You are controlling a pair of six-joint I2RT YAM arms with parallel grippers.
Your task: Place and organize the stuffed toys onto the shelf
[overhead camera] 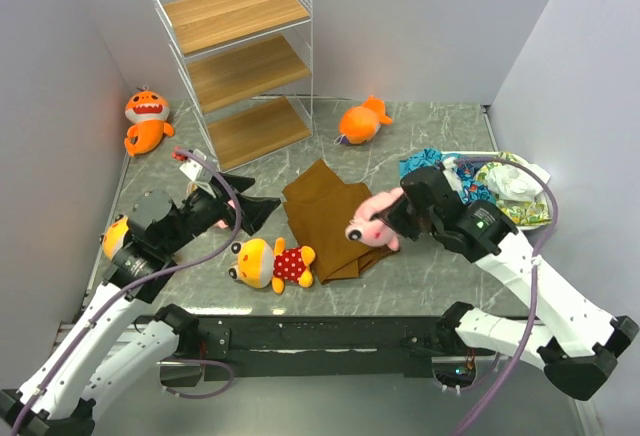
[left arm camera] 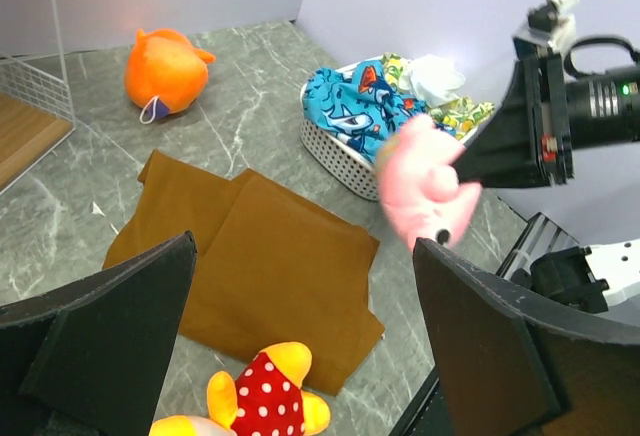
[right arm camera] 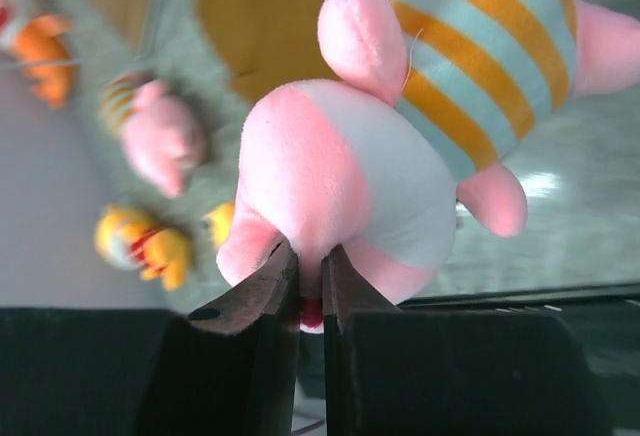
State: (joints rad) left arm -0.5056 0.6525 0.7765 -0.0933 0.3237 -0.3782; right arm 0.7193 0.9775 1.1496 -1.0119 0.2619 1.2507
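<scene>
My right gripper [overhead camera: 393, 222] is shut on the head of a pink toy with a yellow-striped body [overhead camera: 370, 226] and holds it above the brown cloth's right edge. In the right wrist view the jaws [right arm camera: 310, 271] pinch its snout [right arm camera: 330, 171]. My left gripper [overhead camera: 258, 202] is open and empty, above a yellow toy in a red polka-dot outfit [overhead camera: 272, 262], which also shows in the left wrist view [left arm camera: 255, 401]. One orange shark [overhead camera: 147, 119] lies left of the white wire shelf [overhead camera: 235, 56]; another [overhead camera: 362, 121] lies to its right. A second pink toy [right arm camera: 160, 141] shows blurred.
A folded brown cloth [overhead camera: 325, 216] lies mid-table. A white basket [left arm camera: 335, 156] of colourful fabric [overhead camera: 490, 184] stands at the right. A yellow-orange plush [overhead camera: 114, 237] is partly hidden behind my left arm. Grey walls close in on both sides.
</scene>
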